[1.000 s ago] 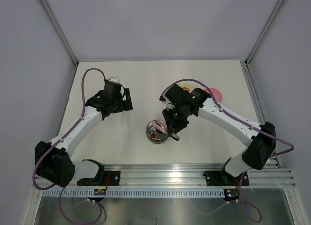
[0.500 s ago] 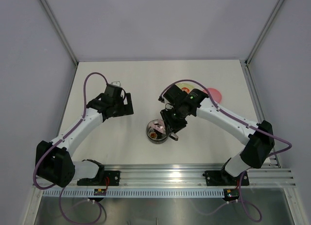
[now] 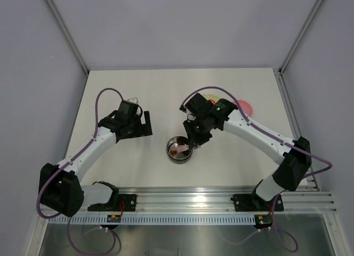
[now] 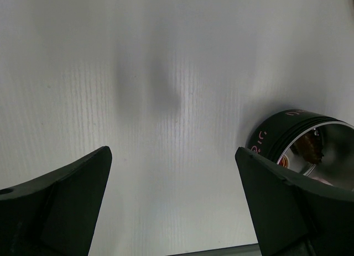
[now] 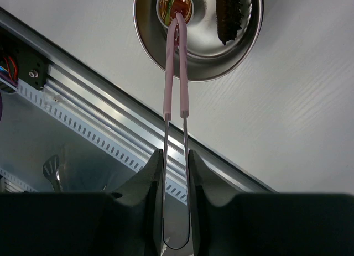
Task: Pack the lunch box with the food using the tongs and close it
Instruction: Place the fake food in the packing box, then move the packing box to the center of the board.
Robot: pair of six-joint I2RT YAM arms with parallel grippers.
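Note:
The lunch box [image 3: 178,150], a small shiny steel bowl, stands at the table's middle and shows in the right wrist view [image 5: 221,73] and the left wrist view [image 4: 303,141]. Inside lie a dark red sausage-like piece [image 5: 229,15] and a small round brown-red piece [image 5: 176,7]. My right gripper [image 5: 176,153] [image 3: 194,141] is shut on the pale pink tongs [image 5: 176,73]. Their arms are squeezed together, with the tips down on the round piece. The pink lid [image 3: 246,108] lies at the back right. My left gripper [image 4: 171,153] [image 3: 141,123] is open over bare table, left of the bowl.
A cream plate [image 3: 209,97] shows partly behind the right arm, next to the lid. The aluminium rail [image 5: 83,112] [image 3: 182,198] runs along the table's near edge, just below the bowl in the right wrist view. White table surface surrounds the bowl.
The tongs' arms have closed together over the round piece, and my right gripper has shifted slightly away from the near edge. My left gripper has drifted a little toward the bowl.

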